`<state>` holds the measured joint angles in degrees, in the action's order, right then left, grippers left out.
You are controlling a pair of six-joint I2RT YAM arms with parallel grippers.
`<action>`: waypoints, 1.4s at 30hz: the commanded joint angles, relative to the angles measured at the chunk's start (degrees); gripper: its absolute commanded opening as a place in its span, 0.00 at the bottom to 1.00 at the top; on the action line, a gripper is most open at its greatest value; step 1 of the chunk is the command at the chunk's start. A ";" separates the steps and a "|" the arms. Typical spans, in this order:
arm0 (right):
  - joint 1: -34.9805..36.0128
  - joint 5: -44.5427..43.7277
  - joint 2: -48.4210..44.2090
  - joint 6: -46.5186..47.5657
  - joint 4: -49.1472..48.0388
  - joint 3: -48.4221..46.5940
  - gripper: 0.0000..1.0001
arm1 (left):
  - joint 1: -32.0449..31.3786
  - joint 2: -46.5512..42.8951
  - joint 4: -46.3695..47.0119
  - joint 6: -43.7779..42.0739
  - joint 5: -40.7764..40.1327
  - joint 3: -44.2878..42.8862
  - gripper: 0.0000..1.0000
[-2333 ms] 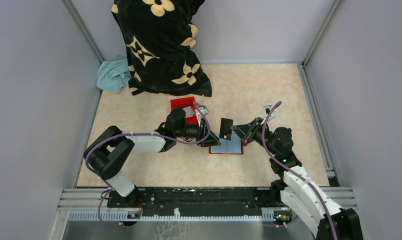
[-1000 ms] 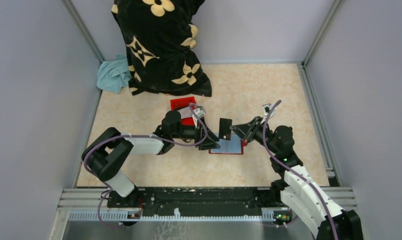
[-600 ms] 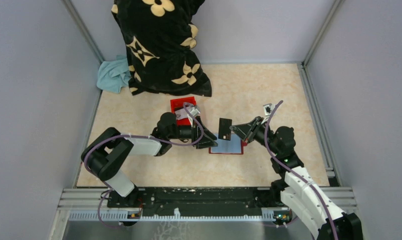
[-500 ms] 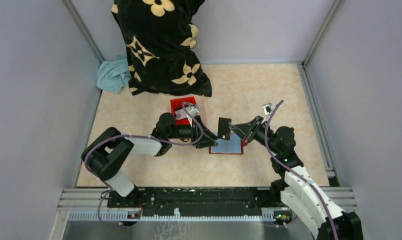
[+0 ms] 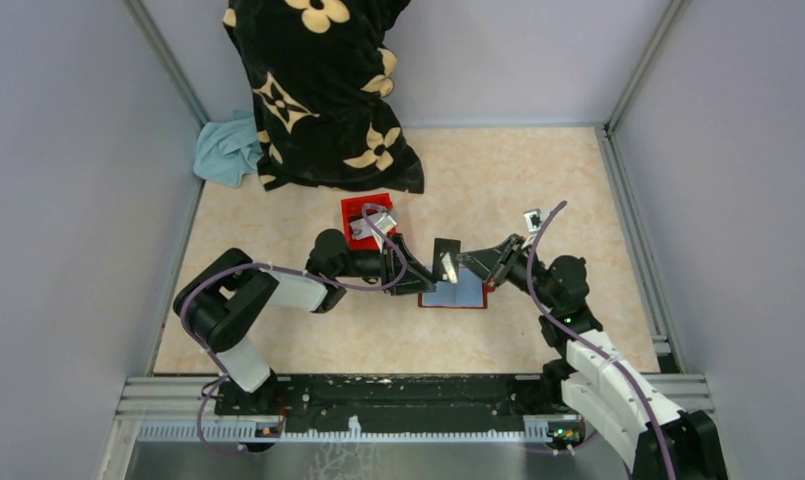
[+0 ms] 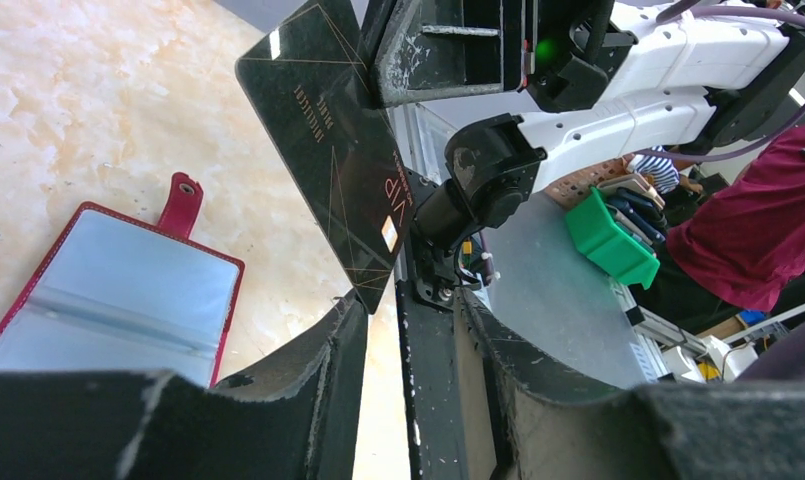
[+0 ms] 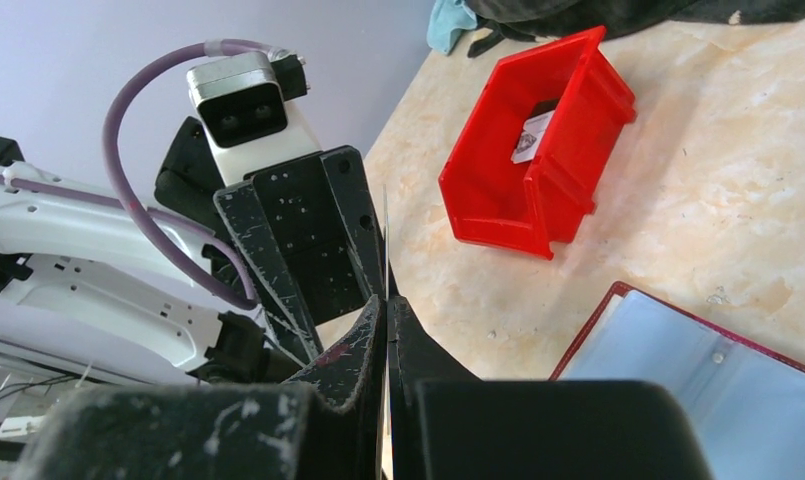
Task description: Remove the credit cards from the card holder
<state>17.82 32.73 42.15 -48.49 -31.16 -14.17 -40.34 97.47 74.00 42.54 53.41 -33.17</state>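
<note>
1. The card holder (image 5: 456, 295) lies open and flat on the bench (image 5: 538, 180), with its pale blue sleeves facing up.
2. One dark credit card (image 6: 328, 140) is out of it. The right hand (image 7: 388, 300) holds it up off the bench near the holder, fingers pinched tight on it.
3. The left hand (image 6: 408, 310) is partly open, with a finger on either side of the card's lower corner, apparently not yet gripping.
4. A red bin (image 7: 498, 200) stands nearby, with something small and pale inside.
5. I cannot tell if more cards remain in the sleeves. This looks like a mid-task hand-over.
</note>
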 commanded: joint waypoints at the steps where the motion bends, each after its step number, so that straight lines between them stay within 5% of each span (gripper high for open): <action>1: -0.25 1.33 0.18 -1.29 -6.04 0.13 0.00 | 0.17 -1.10 2.92 -0.52 1.30 0.55 0.42; 6: 1.06 1.16 1.15 -2.38 -8.31 1.45 0.00 | 0.17 -0.06 3.96 0.49 1.30 0.35 0.32; 30: 3.71 0.34 0.08 -0.60 -6.20 3.05 0.00 | 0.79 -1.46 0.27 -1.68 -1.03 0.84 0.39; 33: 3.71 0.24 0.08 -0.41 -5.92 2.77 0.00 | 0.79 -1.14 0.48 -1.49 -0.75 0.74 0.32; 38: 3.71 0.30 0.55 -0.29 -6.08 2.50 0.00 | 0.79 -0.57 0.88 -0.99 0.06 0.26 0.00; 42: 3.71 0.40 0.82 0.88 -5.39 1.90 0.00 | 0.79 0.58 1.92 0.10 1.84 -0.47 0.00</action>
<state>21.02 33.10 43.16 -49.52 -34.68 -10.57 -39.75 97.10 72.14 42.04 52.51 -32.80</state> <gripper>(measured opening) 0.006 0.008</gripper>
